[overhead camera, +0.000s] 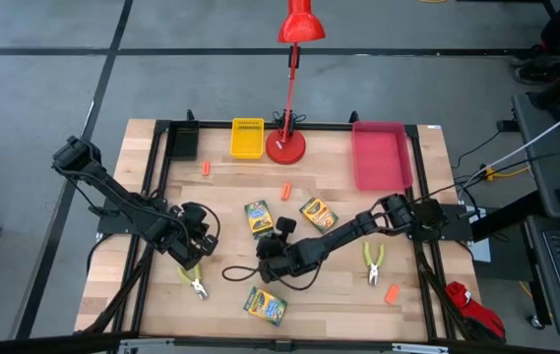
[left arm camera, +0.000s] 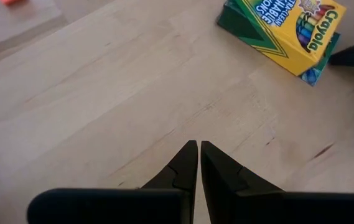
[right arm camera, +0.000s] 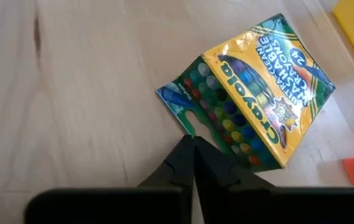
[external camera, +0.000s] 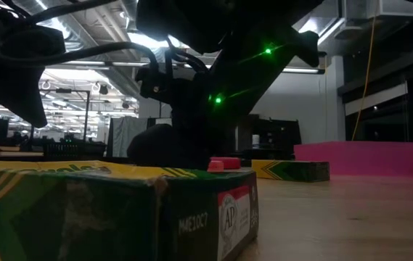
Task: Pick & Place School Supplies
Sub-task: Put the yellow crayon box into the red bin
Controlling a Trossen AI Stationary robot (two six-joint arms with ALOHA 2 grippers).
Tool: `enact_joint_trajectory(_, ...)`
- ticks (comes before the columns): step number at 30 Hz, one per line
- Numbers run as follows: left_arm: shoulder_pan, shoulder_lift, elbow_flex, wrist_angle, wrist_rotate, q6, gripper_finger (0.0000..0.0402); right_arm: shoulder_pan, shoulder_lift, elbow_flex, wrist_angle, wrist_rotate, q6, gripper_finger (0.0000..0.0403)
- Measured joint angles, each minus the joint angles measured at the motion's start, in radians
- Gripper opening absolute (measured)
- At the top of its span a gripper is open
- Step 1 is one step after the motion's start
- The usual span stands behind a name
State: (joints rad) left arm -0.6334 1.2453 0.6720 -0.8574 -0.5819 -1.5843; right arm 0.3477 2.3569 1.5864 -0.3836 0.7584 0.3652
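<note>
Grippers both have fingers pressed together, nothing held. Your right gripper sits mid-table, its tips right at the edge of a crayon box lying tilted on the wood. Your left gripper hangs over bare table on the left, another crayon box near it. You have a third crayon box near the front edge, pliers at the right, an orange piece beside them.

The table is pale, matt wood with visible grain. The crayon boxes are printed cardboard with a slight sheen, and the pink tray looks like smooth plastic.
</note>
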Motion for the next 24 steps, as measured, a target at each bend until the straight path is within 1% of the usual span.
enact_joint_trajectory(5, 0.000, 0.000, 0.000, 0.000, -0.008, -0.004, 0.0015, 0.005, -0.034, -0.006, -0.015, 0.015, -0.003, 0.0004)
enact_joint_trajectory(7, 0.000, 0.000, 0.000, 0.000, -0.015, -0.004, 0.0015, 0.012, -0.065, -0.013, -0.058, 0.055, 0.005, 0.0003)
enact_joint_trajectory(12, 0.010, 0.000, 0.000, 0.001, -0.029, -0.029, 0.0015, 0.053, -0.211, -0.005, -0.132, 0.149, 0.200, 0.0002)
enact_joint_trajectory(14, 0.030, 0.000, 0.000, 0.005, -0.029, -0.022, 0.0015, 0.073, -0.259, -0.007, -0.192, 0.168, 0.265, 0.0002)
enact_joint_trajectory(16, 0.061, 0.000, 0.000, 0.037, -0.025, 0.021, 0.0015, 0.079, -0.297, -0.007, -0.220, 0.153, 0.309, 0.0001)
enact_joint_trajectory(18, 0.119, 0.000, 0.000, 0.093, 0.022, 0.110, 0.0015, 0.078, -0.325, -0.005, -0.254, 0.119, 0.346, 0.0001)
enact_joint_trajectory(22, 0.295, 0.000, 0.000, 0.197, 0.212, 0.311, 0.0015, 0.082, -0.328, -0.006, -0.287, 0.059, 0.402, 0.0012)
enact_joint_trajectory(24, 0.381, -0.010, -0.001, 0.235, 0.251, 0.380, 0.0015, 0.084, -0.329, -0.005, -0.288, 0.027, 0.442, 0.0023)
